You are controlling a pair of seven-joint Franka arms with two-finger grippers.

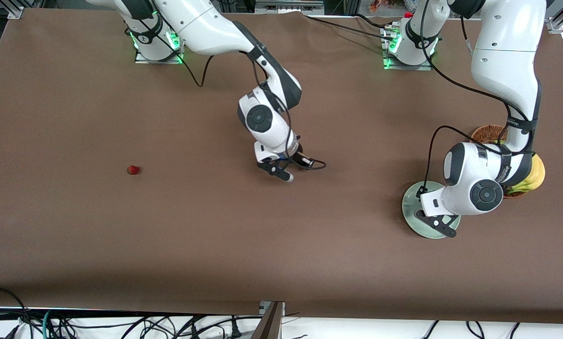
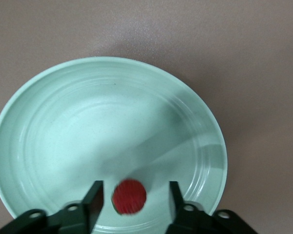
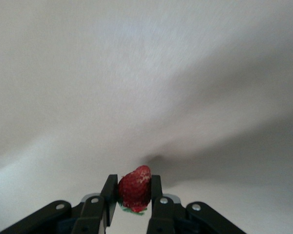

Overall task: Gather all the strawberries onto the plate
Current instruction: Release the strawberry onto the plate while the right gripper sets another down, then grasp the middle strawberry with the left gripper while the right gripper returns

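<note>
Strawberry (image 3: 135, 187) pinched by right end effector (image 3: 132, 195); another (image 2: 129, 196) between left end effector's (image 2: 132, 200) spread fingers, over plate (image 2: 49, 146).

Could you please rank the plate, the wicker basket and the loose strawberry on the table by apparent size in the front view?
1. The plate and the wicker basket: the left arm hides much of each, so their order is unsure.
2. The loose strawberry, smallest by far.
</note>
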